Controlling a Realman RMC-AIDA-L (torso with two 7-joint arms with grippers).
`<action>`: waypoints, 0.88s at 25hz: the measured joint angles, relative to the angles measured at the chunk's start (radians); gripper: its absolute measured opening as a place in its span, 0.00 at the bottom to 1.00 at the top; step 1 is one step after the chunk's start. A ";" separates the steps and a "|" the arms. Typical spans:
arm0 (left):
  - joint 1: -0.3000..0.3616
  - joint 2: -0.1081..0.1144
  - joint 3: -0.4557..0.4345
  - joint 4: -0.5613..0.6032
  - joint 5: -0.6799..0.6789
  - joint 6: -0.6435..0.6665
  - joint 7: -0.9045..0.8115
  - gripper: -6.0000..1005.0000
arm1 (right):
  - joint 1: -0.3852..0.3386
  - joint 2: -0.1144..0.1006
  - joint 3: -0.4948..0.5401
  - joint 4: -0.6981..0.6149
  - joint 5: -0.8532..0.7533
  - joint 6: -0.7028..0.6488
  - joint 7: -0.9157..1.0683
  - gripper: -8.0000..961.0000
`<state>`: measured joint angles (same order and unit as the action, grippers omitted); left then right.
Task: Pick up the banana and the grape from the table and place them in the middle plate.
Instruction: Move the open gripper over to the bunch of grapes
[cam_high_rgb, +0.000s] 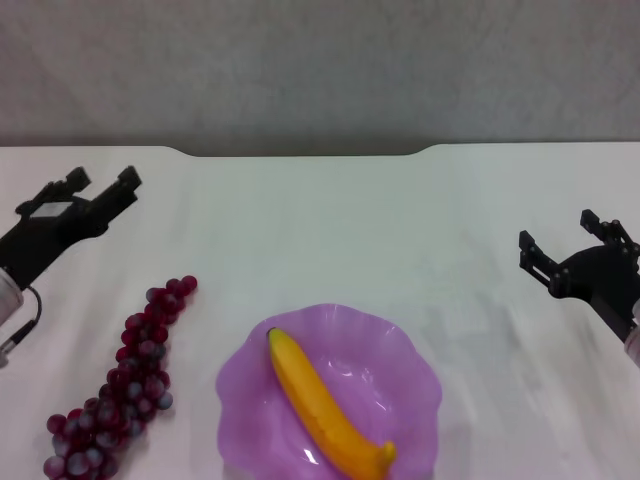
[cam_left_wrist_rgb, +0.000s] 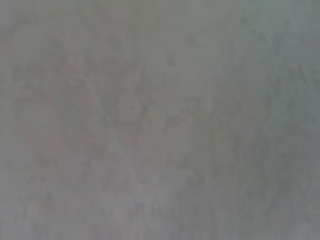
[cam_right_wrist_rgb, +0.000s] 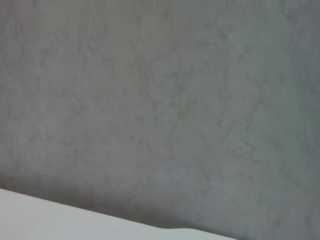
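One long bunch of dark red-purple grapes (cam_high_rgb: 125, 385), lower left, could be shed from spread left gripper (cam_high_rgb: 88, 189) if pinched loosely.

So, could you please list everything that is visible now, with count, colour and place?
banana: one, yellow, lying in the plate
plate: one, purple, on the near middle of the table
grapes: one bunch, dark red, on the table left of the plate
table: one, white, under everything
wall: grey, behind the table
left hand: one, black, open, above the far left of the table, holding nothing
right hand: one, black, open, above the right side, holding nothing
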<state>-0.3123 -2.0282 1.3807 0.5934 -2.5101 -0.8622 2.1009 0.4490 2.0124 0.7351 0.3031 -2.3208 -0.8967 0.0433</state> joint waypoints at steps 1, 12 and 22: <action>0.025 0.000 0.000 0.082 0.092 0.065 -0.078 0.84 | 0.000 0.000 0.000 0.000 0.000 0.002 0.000 0.92; 0.082 0.001 -0.036 0.607 1.317 0.134 -1.155 0.84 | 0.003 -0.002 -0.007 -0.002 0.000 0.036 0.001 0.92; 0.046 -0.008 -0.002 0.849 2.000 -0.190 -1.567 0.84 | 0.015 -0.003 -0.011 -0.002 0.000 0.068 0.002 0.92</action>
<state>-0.2662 -2.0358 1.3788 1.4421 -0.5101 -1.0523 0.5341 0.4645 2.0094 0.7240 0.3008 -2.3208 -0.8287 0.0454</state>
